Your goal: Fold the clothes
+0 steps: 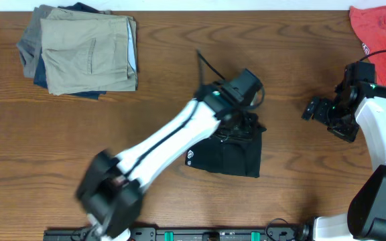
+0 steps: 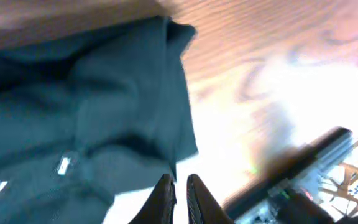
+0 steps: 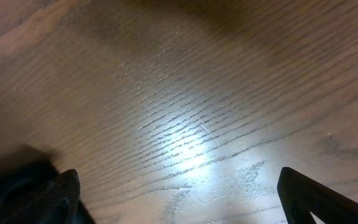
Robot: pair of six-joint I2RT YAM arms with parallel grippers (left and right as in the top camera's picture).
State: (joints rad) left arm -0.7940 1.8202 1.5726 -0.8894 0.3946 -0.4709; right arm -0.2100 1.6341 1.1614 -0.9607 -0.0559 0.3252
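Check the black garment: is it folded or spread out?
Folded. The garment lies as a small compact block on the table, and the left wrist view shows overlapping layers at its edge.

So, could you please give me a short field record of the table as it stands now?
garment: black garment, folded compact, centre, white logo near one edge
left gripper: shut, beside garment's edge, no cloth visibly gripped
right gripper: open, above bare table, apart from garment
other clothes: folded trousers, far left; red shirt, far right
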